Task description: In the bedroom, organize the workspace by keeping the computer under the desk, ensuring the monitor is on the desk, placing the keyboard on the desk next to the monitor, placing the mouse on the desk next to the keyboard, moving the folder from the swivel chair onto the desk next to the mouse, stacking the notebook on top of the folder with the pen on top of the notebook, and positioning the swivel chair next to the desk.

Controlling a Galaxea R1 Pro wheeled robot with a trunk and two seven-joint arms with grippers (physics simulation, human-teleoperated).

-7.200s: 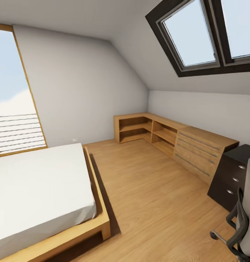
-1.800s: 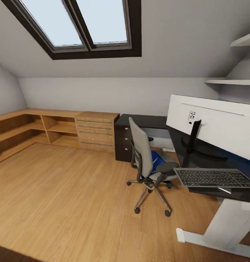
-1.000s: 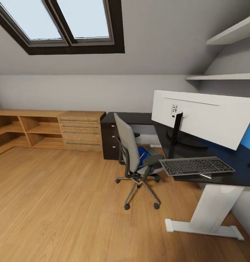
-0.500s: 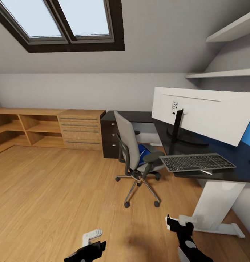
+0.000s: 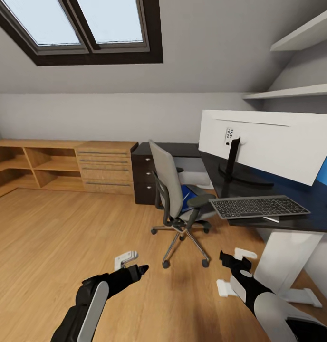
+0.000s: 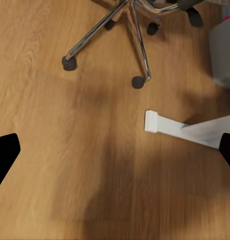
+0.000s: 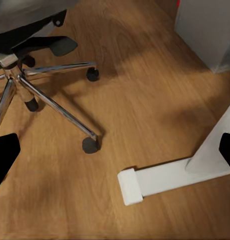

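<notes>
- Currently the flat bright-blue folder (image 5: 186, 197) lies on the seat of the grey swivel chair (image 5: 169, 190), just beside the glossy black table (image 5: 320, 216).
- Likely light, stiff, slick; pinch a free edge.
- Seat may roll on its casters.
- Left gripper (image 5: 135, 267) and right gripper (image 5: 232, 259) hang over the floor, fingertips spread wide, both empty.

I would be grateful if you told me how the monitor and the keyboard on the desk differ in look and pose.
The monitor stands upright on a thin black stand, while the keyboard lies flat. The monitor shows a plain white back; the keyboard shows black keys in a grey frame. The monitor sits further back, the keyboard at the near edge, overhanging slightly. Both rest on the glossy black desk.
</notes>
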